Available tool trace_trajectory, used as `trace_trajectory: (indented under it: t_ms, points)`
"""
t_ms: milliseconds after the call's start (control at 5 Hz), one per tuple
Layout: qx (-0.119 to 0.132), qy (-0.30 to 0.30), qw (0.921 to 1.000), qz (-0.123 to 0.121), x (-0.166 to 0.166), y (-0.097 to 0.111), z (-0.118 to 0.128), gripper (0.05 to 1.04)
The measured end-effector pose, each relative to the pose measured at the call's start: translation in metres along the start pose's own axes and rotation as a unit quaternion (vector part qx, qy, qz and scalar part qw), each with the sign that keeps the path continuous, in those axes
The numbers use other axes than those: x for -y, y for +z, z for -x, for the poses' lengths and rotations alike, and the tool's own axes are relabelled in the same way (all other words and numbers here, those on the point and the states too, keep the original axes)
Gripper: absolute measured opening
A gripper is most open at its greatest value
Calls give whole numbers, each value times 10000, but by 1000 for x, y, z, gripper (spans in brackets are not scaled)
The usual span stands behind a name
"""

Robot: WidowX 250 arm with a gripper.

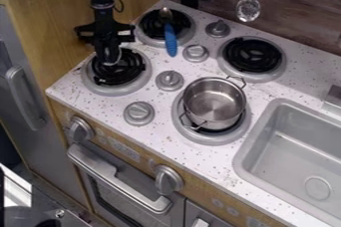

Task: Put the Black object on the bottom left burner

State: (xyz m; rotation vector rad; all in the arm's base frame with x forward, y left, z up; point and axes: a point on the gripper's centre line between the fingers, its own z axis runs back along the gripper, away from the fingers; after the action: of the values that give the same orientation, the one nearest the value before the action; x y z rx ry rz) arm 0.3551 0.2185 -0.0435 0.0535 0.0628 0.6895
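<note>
Cannot single out the black object from the dark gripper (108, 59) and black coil (135, 66); probably at the bottom left burner (106, 89). Cannot tell whether released or clenched. Judged at placing stage. Next: check seating on coil, let go if holding, raise straight up, avoiding blue-handled spoon (170, 42) behind.

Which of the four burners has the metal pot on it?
The bottom right burner, nearest the sink; of the four, it alone bears the pot.
</note>
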Motion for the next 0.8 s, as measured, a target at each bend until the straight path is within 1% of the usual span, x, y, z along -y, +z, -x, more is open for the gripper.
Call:
trace_trajectory:
  t_ms: [200, 400, 600, 800]
  points:
    - [-199, -269, 9993, 183, 10, -7, 12, 502]
    - [64, -474, 9988, 144, 20, 10, 12, 816]
    - [630, -842, 9943, 161, 39, 47, 17, 999]
    - [957, -1243, 9876, 78, 40, 69, 27, 999]
